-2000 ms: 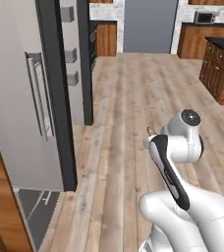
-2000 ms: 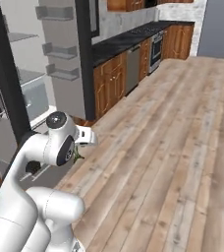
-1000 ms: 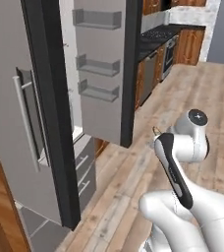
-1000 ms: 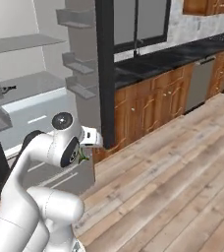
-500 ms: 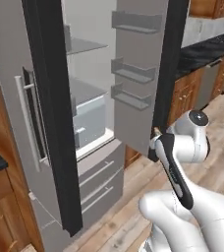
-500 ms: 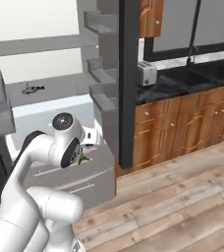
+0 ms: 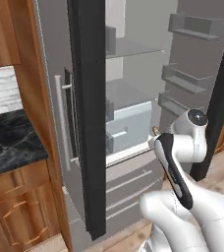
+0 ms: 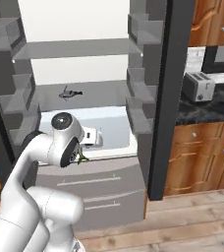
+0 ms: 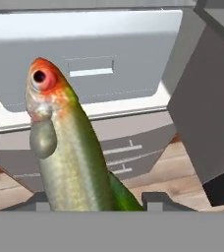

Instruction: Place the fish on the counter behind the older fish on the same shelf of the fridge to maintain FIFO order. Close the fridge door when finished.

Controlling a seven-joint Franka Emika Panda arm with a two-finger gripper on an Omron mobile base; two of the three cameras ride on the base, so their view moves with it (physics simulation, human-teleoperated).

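My gripper (image 9: pixel 99 202) is shut on the fish (image 9: pixel 65 147), whose orange head and red eye point up the hand view, toward the fridge's pale drawers. In the right base view the gripper (image 8: pixel 82 153) hangs low in front of the open fridge (image 8: pixel 160 98), a green bit of the held fish (image 8: pixel 81 157) showing under the hand. The older fish (image 8: pixel 70 92) lies on the left part of the flat grey shelf (image 8: pixel 104 94), above and beyond my hand. The black marble counter (image 8: pixel 210 108) runs to the right of the fridge.
The fridge's dark-edged doors (image 7: pixel 92 123) stand open on both sides, with door bins (image 7: pixel 187 81) on the right one. Pale drawers (image 8: pixel 114 128) sit under the shelf, grey bottom drawers (image 8: pixel 94 189) below. A toaster (image 8: pixel 198 84) stands on the counter. Wooden floor lies at the lower right.
The whole picture has swung from open floor and kitchen to the open fridge straight ahead, so the base has moved. The gripper stays shut on the fish.
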